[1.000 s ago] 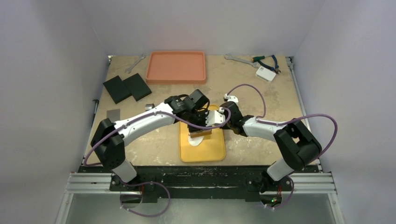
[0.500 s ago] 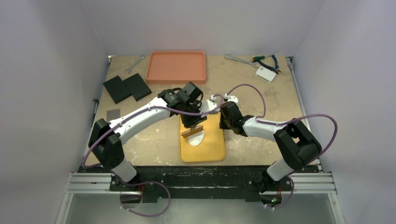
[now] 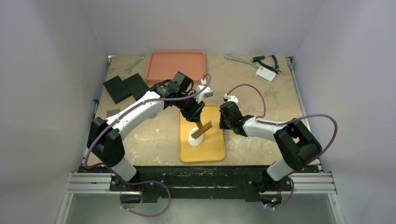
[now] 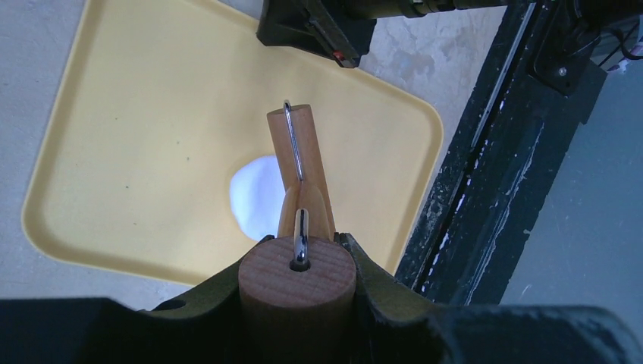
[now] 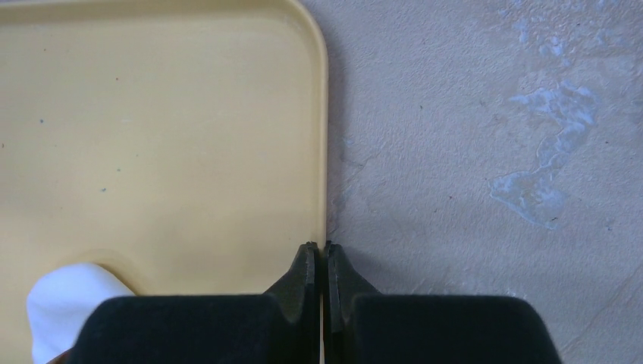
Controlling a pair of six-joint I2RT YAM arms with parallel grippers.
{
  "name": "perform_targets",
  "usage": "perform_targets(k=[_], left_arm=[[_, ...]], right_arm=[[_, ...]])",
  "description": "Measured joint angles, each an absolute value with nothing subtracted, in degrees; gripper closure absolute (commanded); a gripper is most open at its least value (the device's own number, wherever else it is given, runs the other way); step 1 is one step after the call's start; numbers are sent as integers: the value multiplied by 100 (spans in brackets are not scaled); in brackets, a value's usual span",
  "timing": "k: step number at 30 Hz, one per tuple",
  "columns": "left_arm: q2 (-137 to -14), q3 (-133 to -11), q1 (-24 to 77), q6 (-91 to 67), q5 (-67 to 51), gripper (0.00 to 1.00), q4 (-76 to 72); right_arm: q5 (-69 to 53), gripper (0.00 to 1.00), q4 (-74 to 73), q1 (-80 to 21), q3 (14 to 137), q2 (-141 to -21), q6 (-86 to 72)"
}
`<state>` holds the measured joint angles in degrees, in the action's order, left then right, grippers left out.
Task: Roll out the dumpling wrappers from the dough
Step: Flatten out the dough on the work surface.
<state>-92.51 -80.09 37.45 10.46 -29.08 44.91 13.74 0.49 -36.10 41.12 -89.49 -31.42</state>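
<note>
A flat oval piece of white dough (image 3: 194, 139) lies on the yellow tray (image 3: 210, 149). No separate small round dumpling wrappers show. My left gripper (image 3: 196, 117) is shut on the handle of a wooden rolling pin (image 3: 202, 129) and holds it tilted just above the dough. In the left wrist view the pin (image 4: 300, 163) hangs over the dough (image 4: 254, 196), its handle clamped in that gripper (image 4: 297, 262). My right gripper (image 3: 222, 122) is shut on the tray's right rim (image 5: 324, 152), as its wrist view shows (image 5: 326, 247). The dough's edge (image 5: 68, 292) shows there at lower left.
An orange tray (image 3: 176, 66) stands at the back. Two black pads (image 3: 126, 87) and a grey square (image 3: 113, 113) lie at the left. Wrenches (image 3: 237, 59), pliers (image 3: 267, 60) and a white box (image 3: 265, 73) lie at the back right.
My left gripper has lifted the rolling pin off the dough, drawn back toward the far side and turned it so it hangs tilted. The right gripper has stayed on the tray rim.
</note>
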Motion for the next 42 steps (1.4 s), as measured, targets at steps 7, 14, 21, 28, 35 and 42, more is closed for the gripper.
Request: perform_targets(k=[7,14,21,28,35,42], left_arm=[[-9511,-7883,3568,891,-2936,100,4372],[-9832,-7721,3269,803,-2952,100,4189],[-9714,-7557,3111,836,-2967,100,4091],[-9638,-7441,3009,871,-2976,100,3997],[-9592,-7413,3295,947,-2851,100,3898],[-9592,-7424,3249,1013,-2836,100,3913]], right_arm=[[1374,100,49,-3610,4112,-8949,-3140],[1372,100,51,-3610,4112,-8949,-3138],[1369,100,56,-3610,4112,-8949,-3135],[1347,100,73,-3612,4112,-8952,-3142],[1345,100,71,-3612,4112,-8952,-3142],[1347,100,71,-3610,4112,-8952,-3142]])
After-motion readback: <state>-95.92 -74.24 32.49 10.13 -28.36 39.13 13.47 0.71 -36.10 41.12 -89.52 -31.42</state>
